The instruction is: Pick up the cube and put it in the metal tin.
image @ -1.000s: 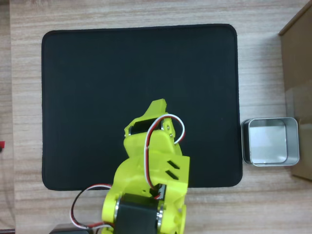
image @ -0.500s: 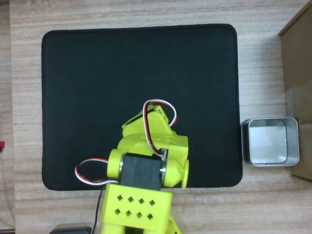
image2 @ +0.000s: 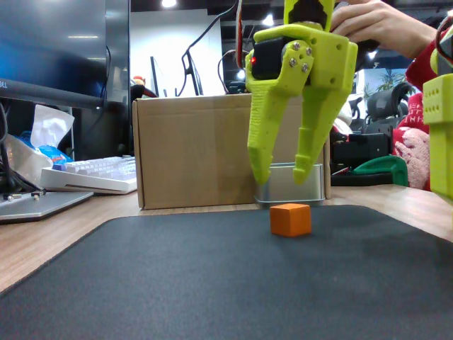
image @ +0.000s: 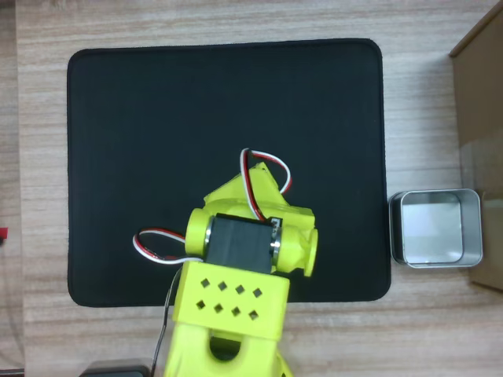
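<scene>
The black mat point(image2: 212, 276) on the bench point(image: 236, 20) carries the cube point(image2: 290, 219). The metal tin point(image: 436, 228) sits off the mat's edge, well apart. The tool point(image2: 282, 173) hangs above the cube, jaws spread, holding nothing. Risk: an off-centre descent lets one fingertip strike the cube's top and push it aside.
</scene>
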Controlling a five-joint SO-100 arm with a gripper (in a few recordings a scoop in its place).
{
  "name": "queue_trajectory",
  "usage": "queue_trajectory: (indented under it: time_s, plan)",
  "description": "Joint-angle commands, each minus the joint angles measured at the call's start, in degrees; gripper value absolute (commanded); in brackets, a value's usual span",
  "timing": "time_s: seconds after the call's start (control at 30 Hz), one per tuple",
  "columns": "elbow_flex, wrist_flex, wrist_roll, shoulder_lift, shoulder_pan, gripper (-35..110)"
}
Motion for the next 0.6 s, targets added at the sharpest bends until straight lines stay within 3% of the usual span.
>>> queue_trajectory:
  time_s: [0.0,0.43,0.57]
  plan:
    - [-2.1,1.8,-1.4,1.1,0.6,21]
    - [-4.2,5.0,-6.8,-7.3,1.5,27]
    - [-2.5,1.1,-7.9,-8.9,2.8,27]
